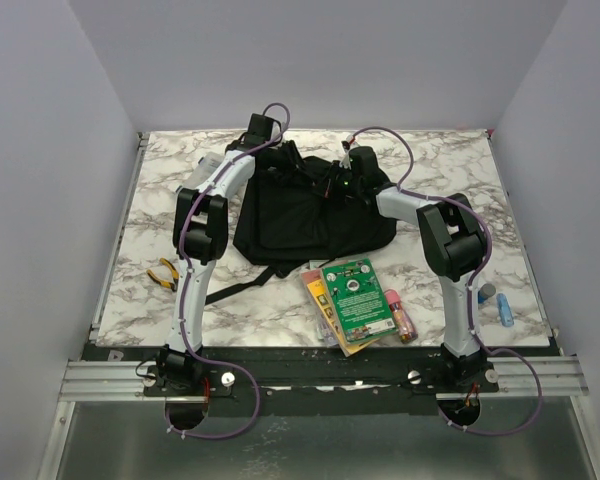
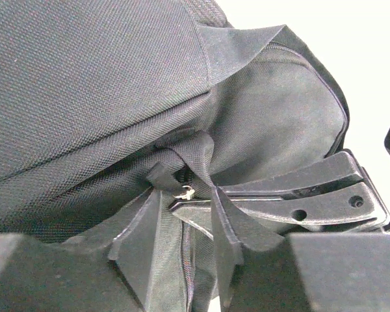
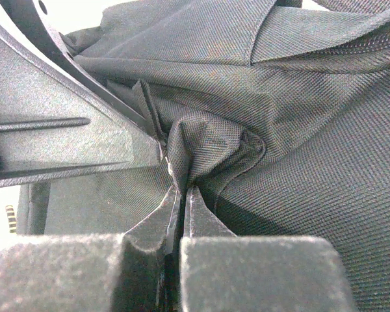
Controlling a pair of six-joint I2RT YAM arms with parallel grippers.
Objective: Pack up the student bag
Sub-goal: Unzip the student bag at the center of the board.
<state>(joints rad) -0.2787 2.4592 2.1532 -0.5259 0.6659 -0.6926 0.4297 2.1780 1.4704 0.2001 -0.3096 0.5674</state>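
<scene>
**STATUS: BOTH GRIPPERS AT THE FAR EDGE OF THE STUDENT BAG**

1. Location of the work item. The student bag lies flat on the marbled table, in the far middle, between my two arms. Both of my wrists reach to its far edge, close to each other.

2. Left gripper. My fingers stand apart. The left finger and its partner straddle a zipper seam of the bag, so black fabric fills the gap between them. A small metal zipper pull sits at my fingertips, under a folded fabric tab. The bulk of the bag rises above and beyond the tips.

3. Right gripper. My fingers are pressed together on a fold of the bag's fabric. The cloth bunches up directly beyond the tips and spreads to the right. My left gripper sits just beside this fold, to the upper left in the right wrist view.
</scene>
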